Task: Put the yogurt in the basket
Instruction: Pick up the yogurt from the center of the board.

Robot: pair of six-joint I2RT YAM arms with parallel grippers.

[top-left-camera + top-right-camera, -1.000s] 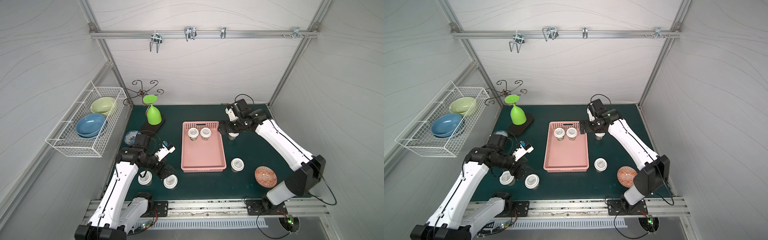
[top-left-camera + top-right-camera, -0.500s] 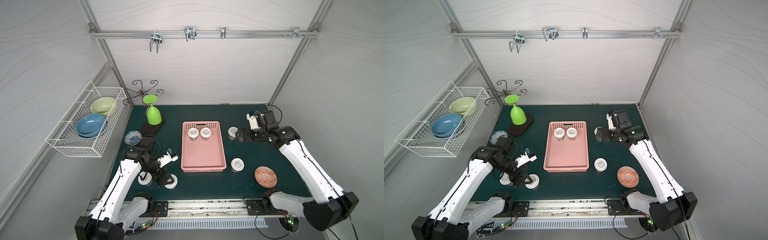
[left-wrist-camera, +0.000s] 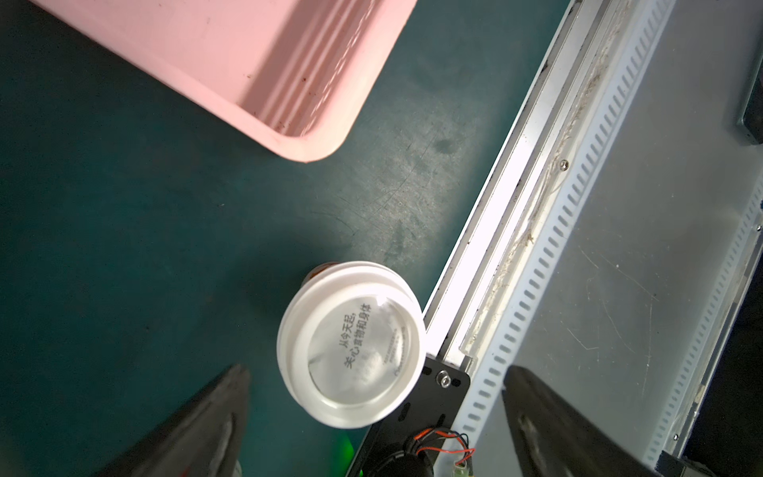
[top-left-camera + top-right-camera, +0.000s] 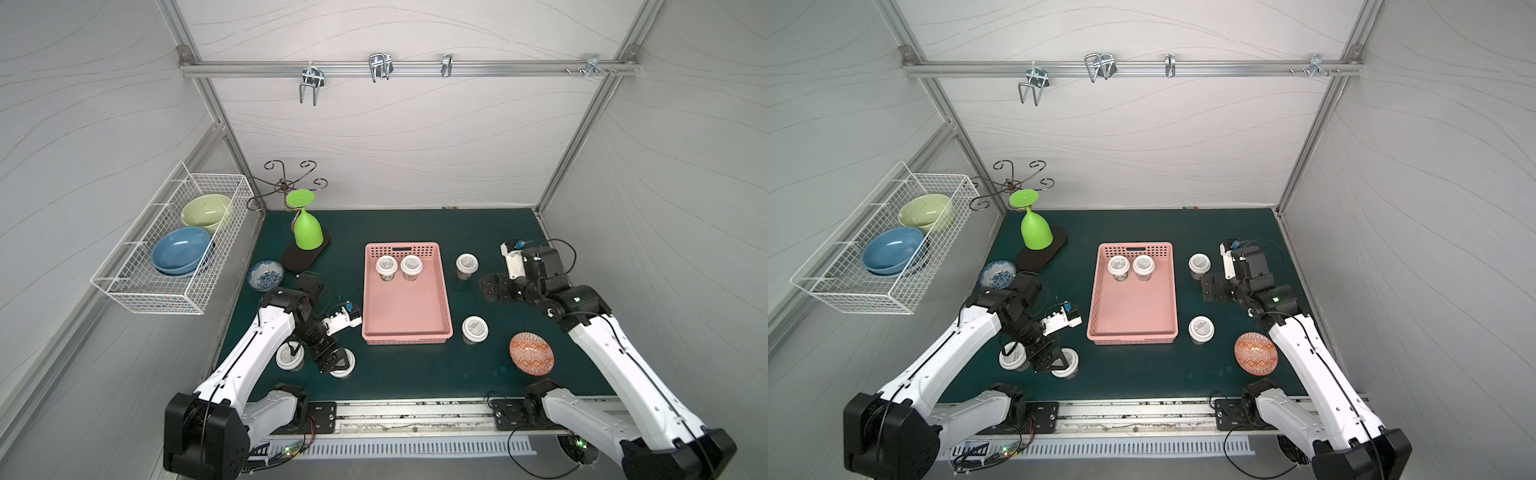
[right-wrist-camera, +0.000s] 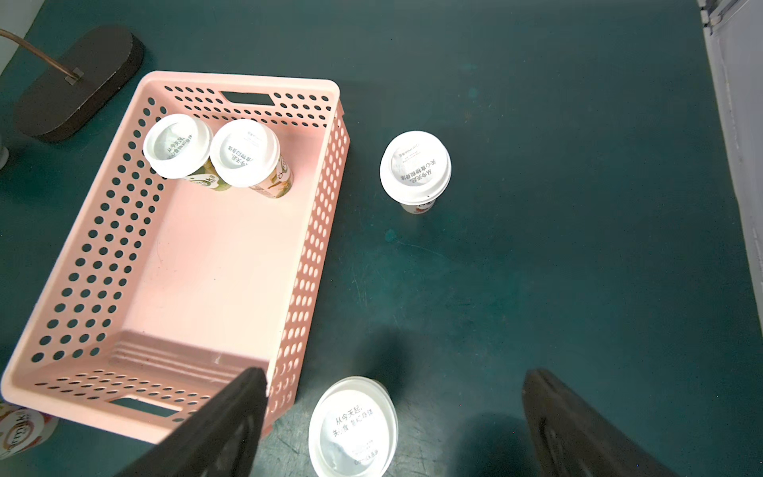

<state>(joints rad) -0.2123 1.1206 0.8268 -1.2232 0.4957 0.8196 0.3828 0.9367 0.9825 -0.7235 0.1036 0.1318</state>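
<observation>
The pink basket (image 4: 405, 307) (image 4: 1133, 303) (image 5: 214, 264) lies mid-table with two yogurt cups (image 4: 386, 266) (image 4: 411, 266) standing at its far end. To its right, two yogurt cups (image 4: 466, 264) (image 4: 474, 328) stand on the mat. Front left are two more (image 4: 289, 355) (image 4: 345, 368). My left gripper (image 4: 330, 361) (image 3: 375, 371) hangs open over the right one of that pair (image 3: 351, 347), whose lid shows between the fingers, untouched. My right gripper (image 4: 488, 286) (image 5: 394, 373) hovers open right of the basket, above the near right cup (image 5: 353, 425).
A white wire basket (image 4: 174, 249) with two bowls hangs on the left wall. An upturned green goblet (image 4: 307, 232) on a black stand and a small blue dish (image 4: 266, 275) sit back left. An orange patterned bowl (image 4: 532, 352) lies front right. The metal front rail (image 3: 495, 256) runs beside the left cup.
The right arm has pulled back from the basket's far right corner toward the right side. The left gripper has shifted only slightly over the front left cups. Both stayed open.
</observation>
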